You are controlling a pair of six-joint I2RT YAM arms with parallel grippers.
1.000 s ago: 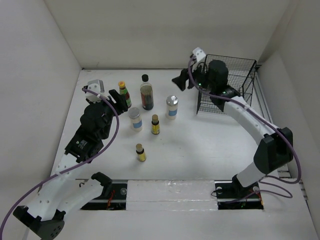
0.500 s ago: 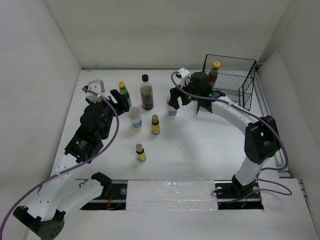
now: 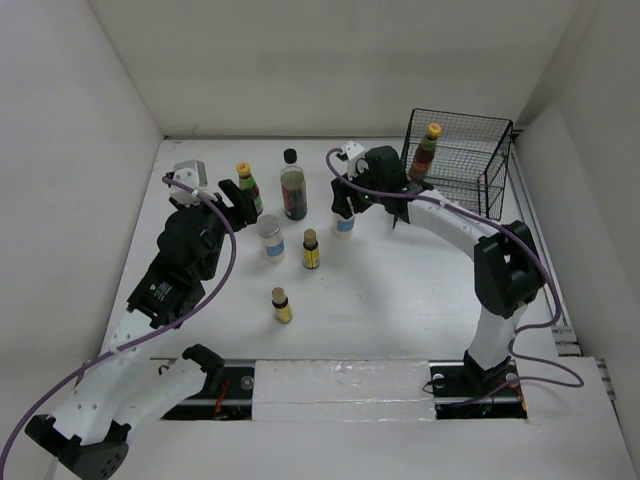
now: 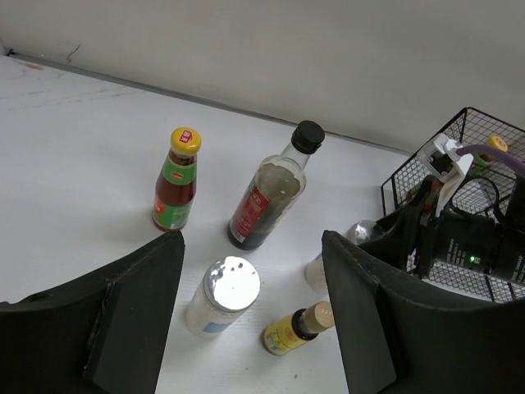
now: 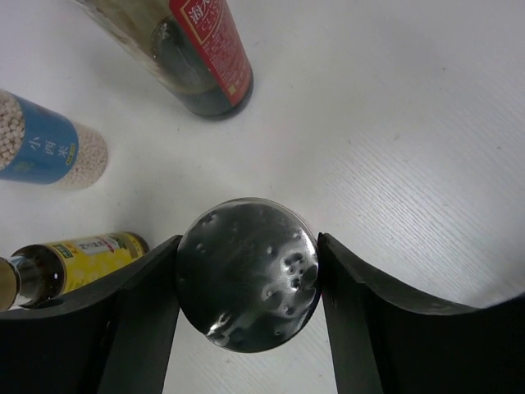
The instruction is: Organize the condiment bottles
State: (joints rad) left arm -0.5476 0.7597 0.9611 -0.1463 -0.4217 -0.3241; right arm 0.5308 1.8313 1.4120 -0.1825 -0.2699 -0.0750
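My right gripper (image 5: 248, 277) is shut on a silver-lidded jar (image 5: 248, 275), both fingers pressed against its lid; from above, this gripper (image 3: 345, 205) sits on the jar (image 3: 345, 226) at mid-table. My left gripper (image 4: 252, 242) stands open and empty above the other jar (image 4: 221, 295) and a tiny yellow bottle (image 4: 297, 328). From above, that gripper (image 3: 233, 196) hangs beside a yellow-capped red-green bottle (image 3: 247, 188). The dark black-capped bottle (image 3: 293, 190), the other jar (image 3: 270, 238) and two tiny yellow bottles (image 3: 311, 250) (image 3: 282, 305) stand on the table. A second yellow-capped bottle (image 3: 427, 150) stands in the basket.
The black wire basket (image 3: 470, 135) stands at the back right, close to the right arm's elbow. White walls close in the table on three sides. The arm bases and a rail run along the near edge.
The right arm swung left from the basket, leaving a yellow-capped bottle inside it, and came down on the silver-lidded jar, where its jaws closed. The left arm has stayed put.
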